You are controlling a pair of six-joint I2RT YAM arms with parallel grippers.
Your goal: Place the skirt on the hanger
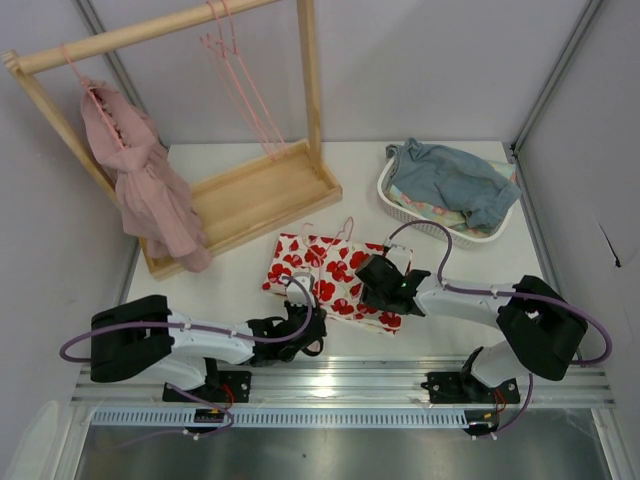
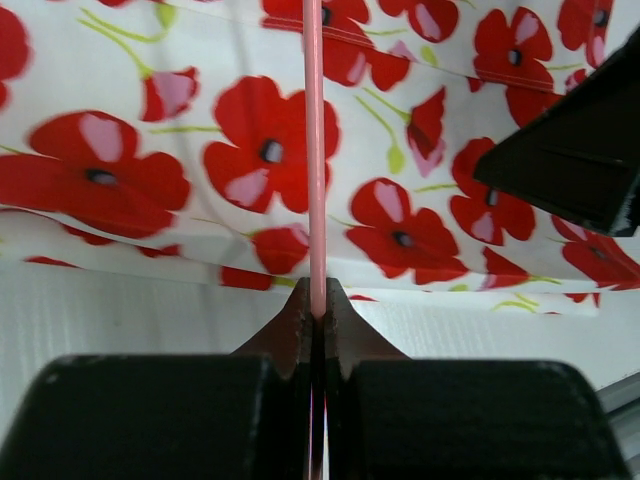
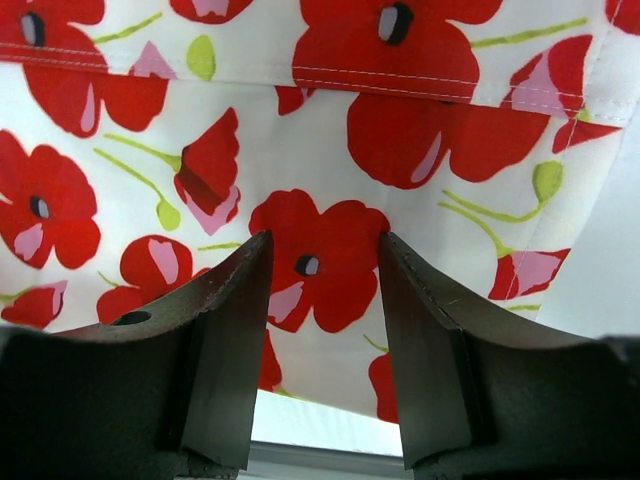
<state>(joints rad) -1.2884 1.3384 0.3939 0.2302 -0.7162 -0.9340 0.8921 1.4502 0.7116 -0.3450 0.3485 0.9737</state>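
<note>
The skirt (image 1: 325,268) lies flat in the middle of the desk (image 1: 480,265), between both arms. The left gripper (image 2: 318,310) has its jaws closed on the thin pink hanger (image 2: 315,150), whose wire runs across the cloth. The right gripper (image 3: 325,245) hovers over the skirt, jaws apart, nothing pinched. Step in hand, by appearance: fitting hanger to skirt (not yet joined). The next move likely requires the right jaws to pinch a cloth edge.

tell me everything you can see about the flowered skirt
The skirt is a small white cloth garment printed with big red flowers, dark centres and green stems, with a stitched seam line. It lies spread, slightly rumpled, on the white table in front of the wooden rack. A thin pink hanger runs across it, pinched by the left fingers. The right fingers stand open close over it; contact can't be told.
</note>
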